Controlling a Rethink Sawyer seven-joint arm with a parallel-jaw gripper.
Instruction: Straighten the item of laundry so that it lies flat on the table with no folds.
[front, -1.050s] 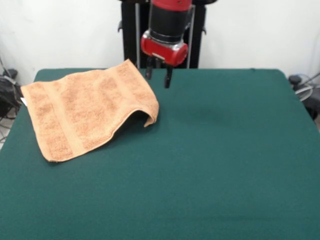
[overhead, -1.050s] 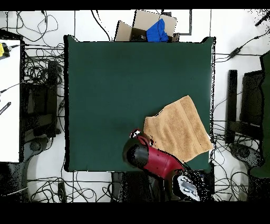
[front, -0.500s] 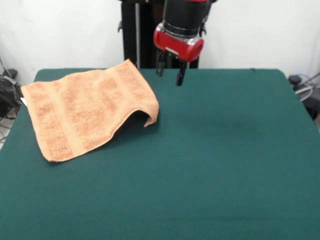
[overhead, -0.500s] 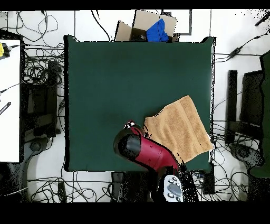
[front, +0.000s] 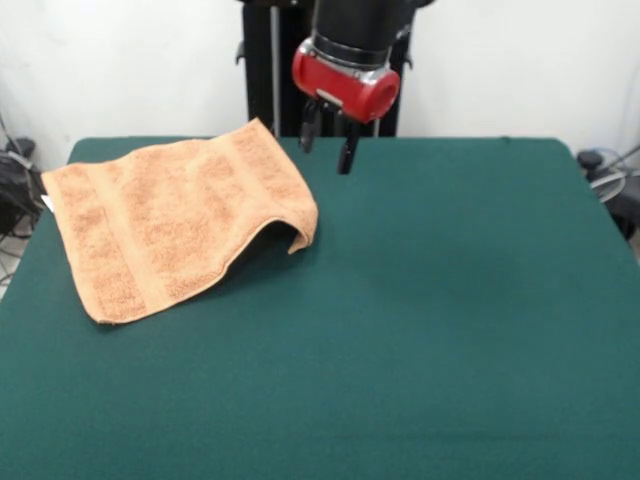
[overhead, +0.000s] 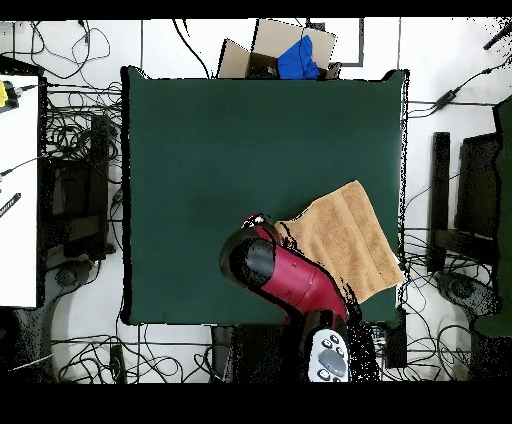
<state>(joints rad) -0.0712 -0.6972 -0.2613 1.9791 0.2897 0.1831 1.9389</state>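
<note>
- The towel (front: 175, 225) lies spread at the far left of the green table (front: 420, 340), its right corner curled up in a hump that hides what is beneath it; the overhead view shows the towel (overhead: 345, 240) partly covered by the arm.
- Since half a second ago the gripper (front: 327, 145) has shifted left toward the towel; it hangs above the table, jaws wide open, empty.
- Beyond the table, cables and a cardboard box (overhead: 275, 48).

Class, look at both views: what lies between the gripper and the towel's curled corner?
Nothing: in the front view only bare table separates the open gripper from the towel.
</note>
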